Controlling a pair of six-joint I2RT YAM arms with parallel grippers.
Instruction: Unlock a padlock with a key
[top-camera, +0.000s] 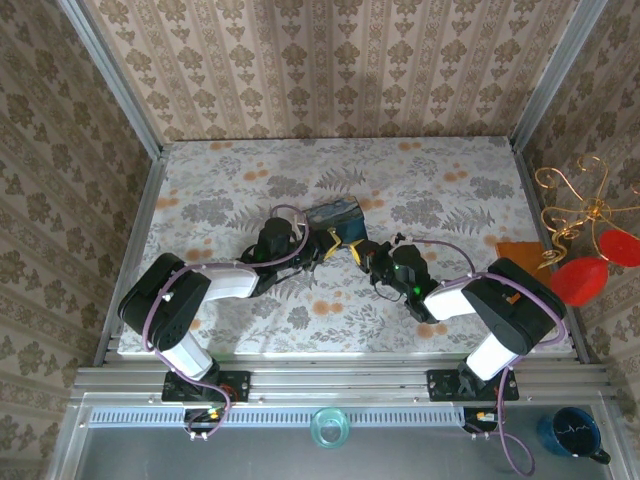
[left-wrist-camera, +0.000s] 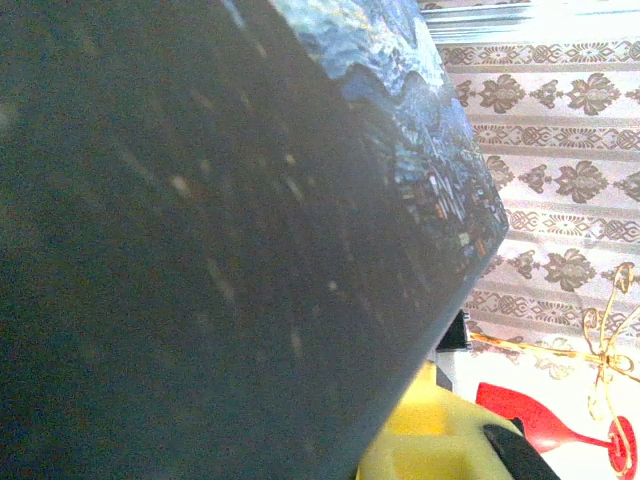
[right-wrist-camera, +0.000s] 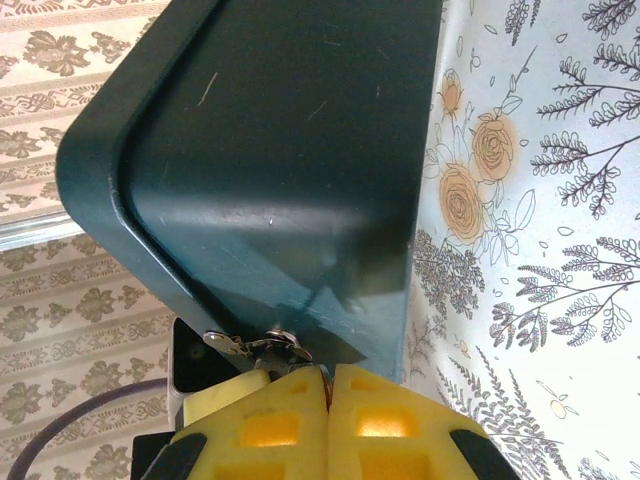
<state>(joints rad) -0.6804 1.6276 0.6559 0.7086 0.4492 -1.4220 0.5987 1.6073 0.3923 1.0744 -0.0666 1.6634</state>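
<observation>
Seems like the key-into-lock step. The right gripper (right-wrist-camera: 328, 378) has its yellow pads squeezed together, right against what I take for the padlock (right-wrist-camera: 262, 345), a silvery bit at the Starry Night box (right-wrist-camera: 270, 150)'s lower edge. The left gripper (top-camera: 322, 243) is against that box, can't tell its opening. Next probably needs a careful twist.
</observation>
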